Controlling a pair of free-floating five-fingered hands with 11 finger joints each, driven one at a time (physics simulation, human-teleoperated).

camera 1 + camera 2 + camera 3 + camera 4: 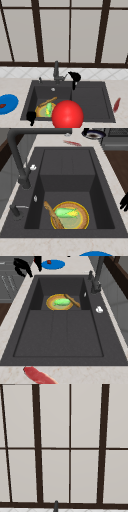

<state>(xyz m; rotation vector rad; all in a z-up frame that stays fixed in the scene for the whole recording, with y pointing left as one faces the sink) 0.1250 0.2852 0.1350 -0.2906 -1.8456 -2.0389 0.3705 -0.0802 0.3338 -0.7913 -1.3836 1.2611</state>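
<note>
The left hand [31,116] is seen at the dark sink's [105,87] front rim, near the yellow bowl [41,111]; its grasp cannot be told. The right hand [75,76] is held by the grey faucet [56,71], fingers relaxed.

The left hand [31,116] hangs at the sink's front left corner, nearest the bowl [40,111]. The bowl is yellow-rimmed, upright on the floor of the left basin. In it lies a green cob [49,108] (yellow at one end), on its side. A wooden spoon [47,101] leans across the bowl's rear rim, tilted. The right hand [75,76] hovers beside the faucet [56,71].
</note>
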